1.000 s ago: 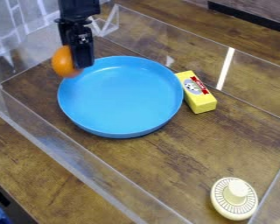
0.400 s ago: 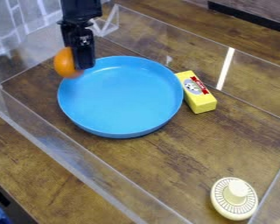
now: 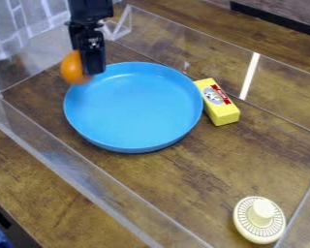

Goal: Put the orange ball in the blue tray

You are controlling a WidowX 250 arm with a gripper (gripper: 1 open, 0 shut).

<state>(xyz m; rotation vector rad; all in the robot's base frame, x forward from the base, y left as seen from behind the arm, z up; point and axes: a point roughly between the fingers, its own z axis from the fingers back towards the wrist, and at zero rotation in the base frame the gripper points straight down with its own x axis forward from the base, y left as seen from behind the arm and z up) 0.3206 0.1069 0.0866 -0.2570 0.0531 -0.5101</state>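
Tray [image 3: 132, 121] empty, orange ball [image 3: 71, 68] just outside rim at gripper [image 3: 88, 70], jaws wide, prob. around ball; transfer & release left.

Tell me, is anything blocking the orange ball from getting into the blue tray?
Nothing visible is. The orange ball sits just outside the far left rim of the blue tray, with the gripper right at it. The yellow block lies off on the tray's other side.
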